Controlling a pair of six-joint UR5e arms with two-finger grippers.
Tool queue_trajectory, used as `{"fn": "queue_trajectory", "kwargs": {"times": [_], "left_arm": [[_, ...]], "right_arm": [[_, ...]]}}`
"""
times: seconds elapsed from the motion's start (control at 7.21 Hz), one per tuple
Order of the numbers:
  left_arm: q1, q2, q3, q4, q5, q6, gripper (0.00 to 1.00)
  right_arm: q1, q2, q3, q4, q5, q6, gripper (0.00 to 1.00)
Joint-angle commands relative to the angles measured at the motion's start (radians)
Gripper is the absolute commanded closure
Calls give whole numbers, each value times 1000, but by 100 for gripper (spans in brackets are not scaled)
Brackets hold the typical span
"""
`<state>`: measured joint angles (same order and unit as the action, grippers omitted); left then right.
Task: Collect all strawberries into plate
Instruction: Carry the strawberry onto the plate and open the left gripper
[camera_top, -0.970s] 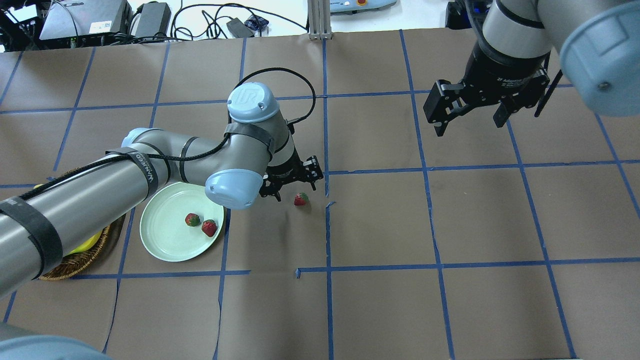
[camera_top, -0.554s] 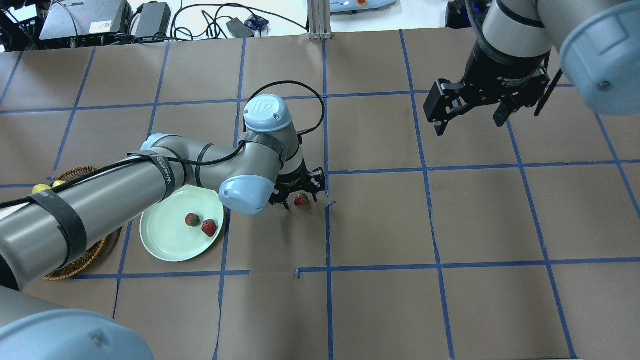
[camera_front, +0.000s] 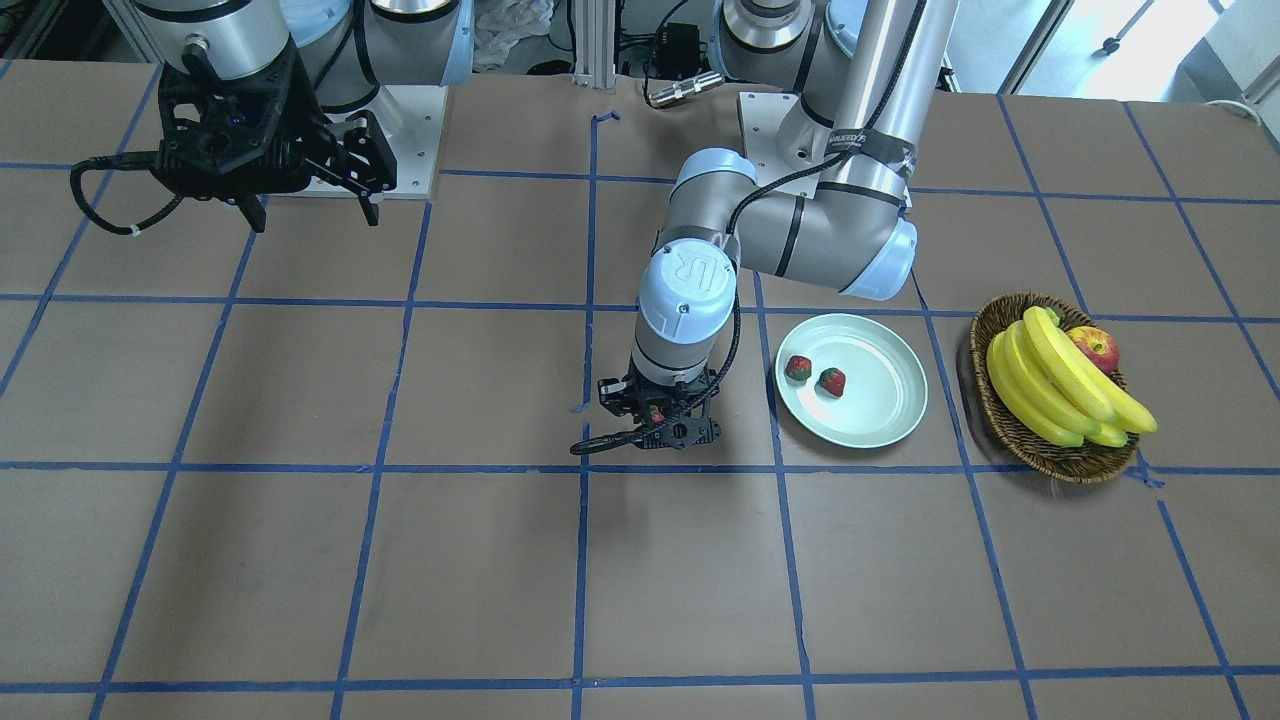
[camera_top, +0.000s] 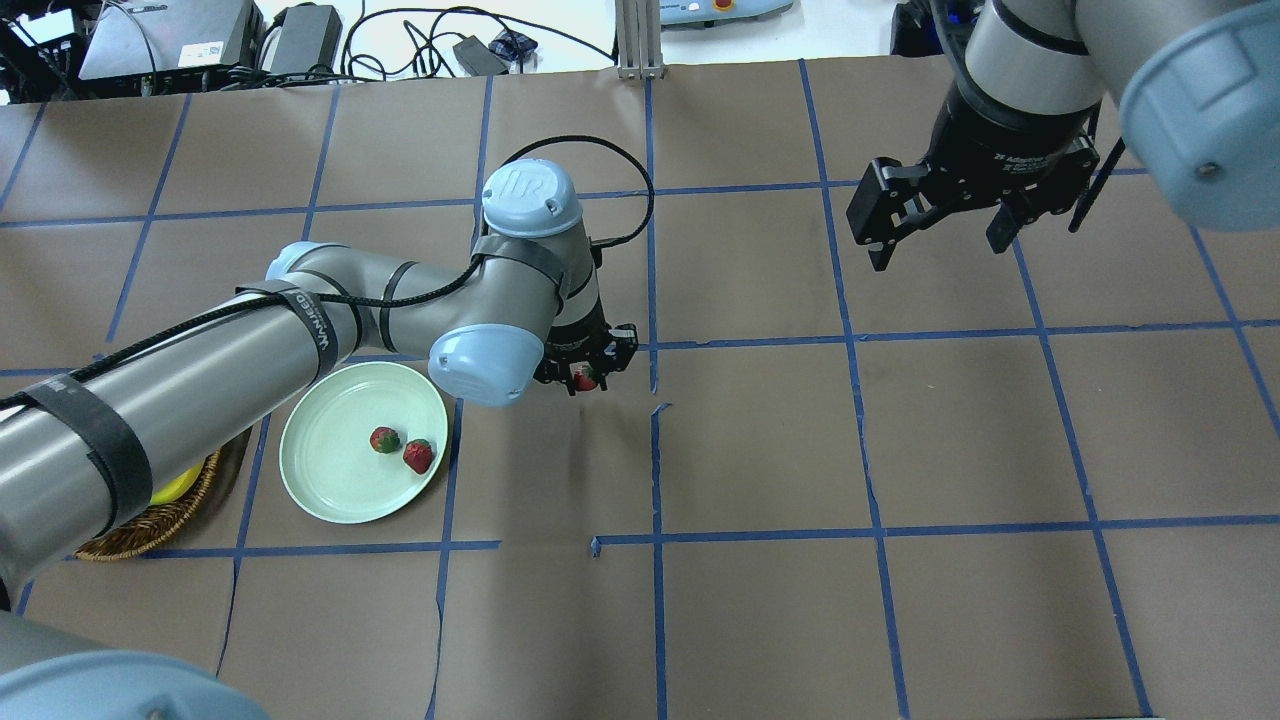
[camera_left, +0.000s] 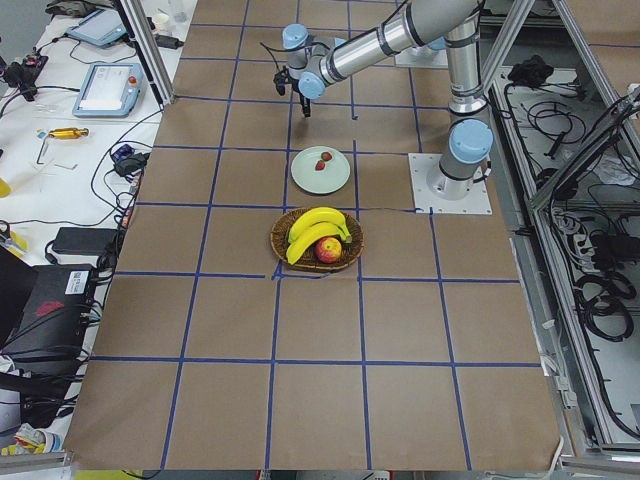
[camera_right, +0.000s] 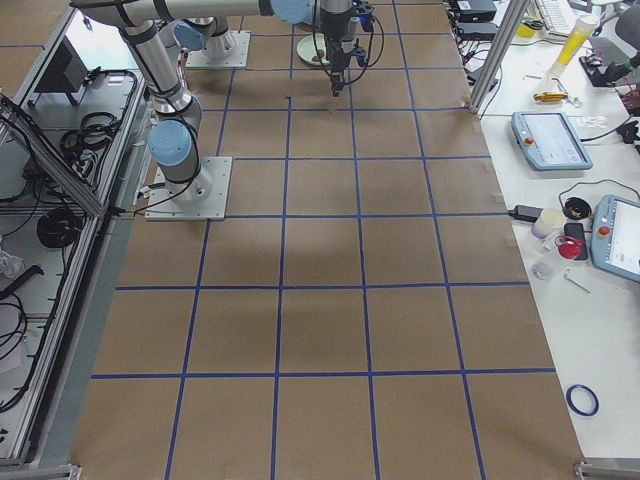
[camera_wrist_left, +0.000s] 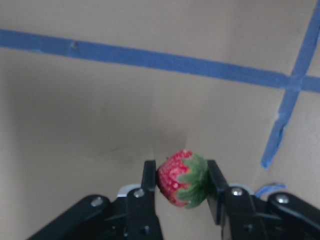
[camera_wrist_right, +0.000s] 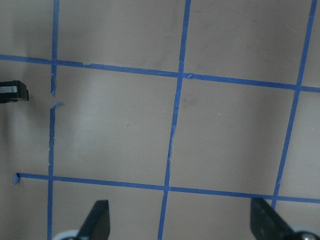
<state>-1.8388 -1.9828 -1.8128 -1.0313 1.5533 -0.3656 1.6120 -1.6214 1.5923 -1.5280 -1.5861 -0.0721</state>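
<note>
Pinching a strawberry (camera_wrist_left: 181, 186) by its sides, the left gripper (camera_top: 586, 374) had its two fingers (camera_wrist_left: 149, 175) drawn in narrow on the red flesh, with the leafy cap turned toward one pad. That was a hold across the widest part, likely so the soft fruit would not slip. It hung over the bare brown table (camera_top: 760, 440), seemingly a little clear of the paper, near a crossing of blue tape lines (camera_wrist_left: 150, 59). Just beyond, toward the robot's left, lay the plate (camera_top: 325, 485), flat on the table and near the gripper but not under it. Two strawberries (camera_top: 385, 439) (camera_top: 419, 456) already sat in it, close together on the side nearest the gripper, which left the rest of the plate free. The held strawberry looked like the last one to collect, and the carry would be short. Farther out on the same side stood a wicker basket (camera_front: 1060, 465) with bananas (camera_front: 1050, 385) and an apple (camera_front: 1095, 348), which were no part of this job. Farthest off, the right gripper (camera_top: 940, 250) hung high over the other half of the table, fingers spread wide with nothing between them, apparently parked out of the way.
</note>
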Motion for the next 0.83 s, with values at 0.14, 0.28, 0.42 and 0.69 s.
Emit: {"fn": "queue_trajectory", "kwargs": {"times": [0.14,0.28,0.42,0.69], "left_arm": [[221,125,-73,-199,152,375,100],[325,159,-124,-199,171,492,100],[411,185,-181,-188,171,616,100],[460,193,-243,-109,160,642,67]], "right_arm": [[-1,0,0,-1,0,0,0],[0,0,0,-3,0,0,0],[0,0,0,-1,0,0,0],[0,0,0,-1,0,0,0]]}}
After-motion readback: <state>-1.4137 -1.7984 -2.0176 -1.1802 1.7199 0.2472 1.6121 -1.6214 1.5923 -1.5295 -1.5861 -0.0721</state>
